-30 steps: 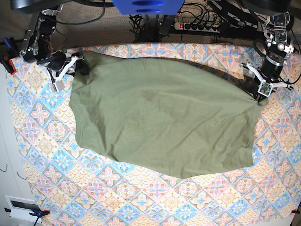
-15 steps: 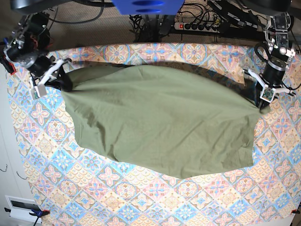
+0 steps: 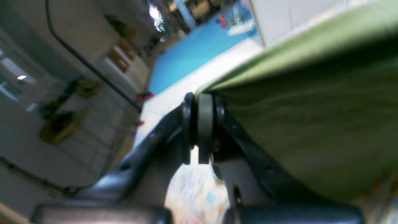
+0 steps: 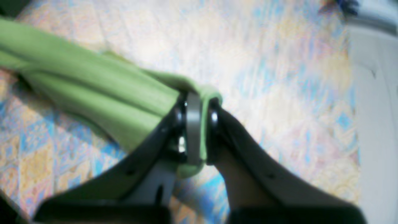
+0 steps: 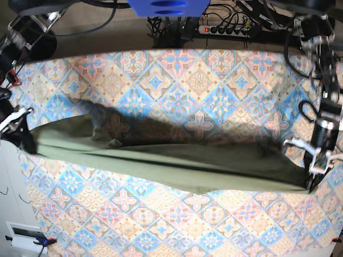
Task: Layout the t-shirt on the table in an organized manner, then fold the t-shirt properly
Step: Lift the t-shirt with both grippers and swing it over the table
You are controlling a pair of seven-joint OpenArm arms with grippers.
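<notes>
The olive-green t-shirt (image 5: pixel 171 160) hangs stretched in a long narrow band across the front half of the table (image 5: pixel 161 75), casting a shadow behind it. My right gripper (image 5: pixel 25 142) at the table's left edge is shut on one end of the shirt. In the right wrist view the right gripper (image 4: pixel 196 107) pinches a bunched fold of t-shirt (image 4: pixel 93 93) above the table (image 4: pixel 264 62). My left gripper (image 5: pixel 312 181) at the right end is shut on the other end. Seen from the left wrist, the left gripper (image 3: pixel 200 104) clamps the t-shirt's (image 3: pixel 311 124) edge.
A power strip (image 5: pixel 225 29) and cables lie behind the table's far edge. A blue robot part (image 5: pixel 169 6) sits at the top centre. White furniture (image 5: pixel 13 225) stands beside the table's left edge, close to the right gripper.
Both grippers have moved from the table's far corners toward the front, pulling the t-shirt with them. The flat spread shirt is now a taut, lifted band. The right gripper closed on its end.
</notes>
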